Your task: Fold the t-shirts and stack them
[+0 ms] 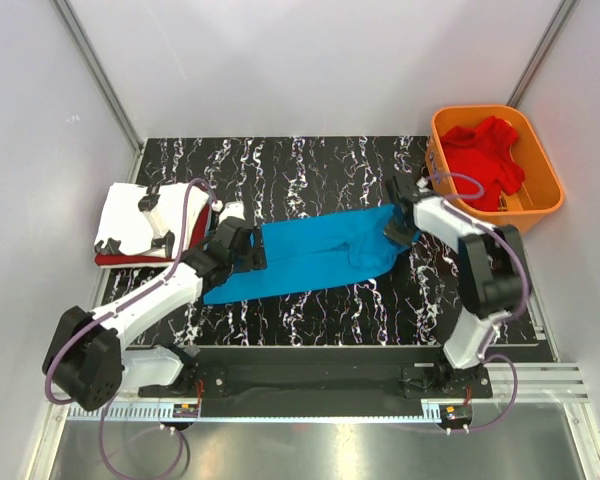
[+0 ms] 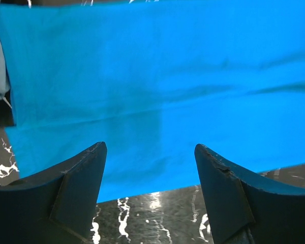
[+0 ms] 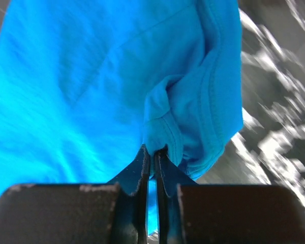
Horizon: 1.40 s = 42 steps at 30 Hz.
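Pressed together at the bottom of its wrist view, the jaws of our right gripper [image 3: 152, 152] pinch a bunched fold of hem on the blue t-shirt [image 1: 320, 255]. Beyond the pinch, the cloth rises in soft wrinkles and fills most of that view.

From the overhead camera, the blue t-shirt lies as a long band across the middle of the black marbled table [image 1: 310, 160]. Its long axis runs from left to right and is slightly tilted, with the left end nearer our bases and the right end farther away. Our right gripper holds the far right end. Our left gripper [image 2: 148, 147] sits at the opposite, left end with its jaws spread wide and gripping nothing. In its wrist view, the near edge of the shirt runs crosswise between the two jaws, and the cloth stretches flat ahead of them. We cannot tell whether the jaw tips touch the table.

To the left of the blue shirt is a folded pile, with the white t-shirt [image 1: 130, 215] on top of the dark red t-shirt [image 1: 120, 260]. At the far right, the orange basket [image 1: 545, 205] holds the brighter red t-shirt [image 1: 485, 155].

We judge that the coming move depends on this end-to-end layout. The left end is directly in front of the open left jaws, so that arm is nearer to take it, while the right arm already holds its own end.
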{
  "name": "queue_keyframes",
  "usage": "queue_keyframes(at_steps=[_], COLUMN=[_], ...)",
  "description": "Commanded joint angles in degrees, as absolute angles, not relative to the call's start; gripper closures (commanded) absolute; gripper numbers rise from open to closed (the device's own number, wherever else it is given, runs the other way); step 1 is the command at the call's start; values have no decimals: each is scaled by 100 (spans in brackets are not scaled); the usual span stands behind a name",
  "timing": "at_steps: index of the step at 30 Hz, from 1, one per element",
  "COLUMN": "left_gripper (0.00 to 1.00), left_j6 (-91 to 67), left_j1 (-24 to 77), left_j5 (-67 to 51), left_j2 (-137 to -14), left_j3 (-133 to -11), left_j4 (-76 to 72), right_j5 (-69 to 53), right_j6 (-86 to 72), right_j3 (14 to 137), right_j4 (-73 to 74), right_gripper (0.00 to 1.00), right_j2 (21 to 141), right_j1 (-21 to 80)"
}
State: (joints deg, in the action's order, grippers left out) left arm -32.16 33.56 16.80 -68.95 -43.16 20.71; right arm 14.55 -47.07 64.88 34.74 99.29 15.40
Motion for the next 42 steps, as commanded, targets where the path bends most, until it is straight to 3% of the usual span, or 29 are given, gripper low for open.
queue_keyframes(at_steps=[1, 8, 15, 17, 23, 33, 37, 42], left_gripper=[25, 25, 25, 25, 23, 30, 44, 44], left_j6=[-3147, -3103, -2910, -2839, -2400, -2083, -2021, -2100], left_j1=[3296, 3182, 3120, 3120, 3190, 4201, 4271, 4271], left_j5=[1749, 1837, 2161, 2302, 1901, 1696, 1652, 1995], left_j2=[-7022, -7452, -8312, -8507, -8596, -8437, -8727, -9315], left_j3=[-4570, -4667, -5132, -5325, -5414, -5335, -5379, -5581], left_j4=[1977, 2013, 2442, 2575, 2427, 2645, 2733, 2926], right_j5=[1591, 477, 484, 361, -158, -325, -430, -536], right_j6=[-4351, -3622, -3226, -3147, -3059, -2900, -2953, -2997], right_j3=[7843, 11131, 15657, 15689, 13765, 14107, 14106, 14054], right_j4=[3243, 3348, 5131, 5090, 3833, 4105, 4069, 4034], right_gripper=[94, 90, 84, 84, 78, 76, 75, 73], right_j2=[10641, 13023, 15291, 15381, 14590, 14871, 14871, 14871], right_j1=[1442, 1283, 1231, 1178, 941, 809, 782, 773])
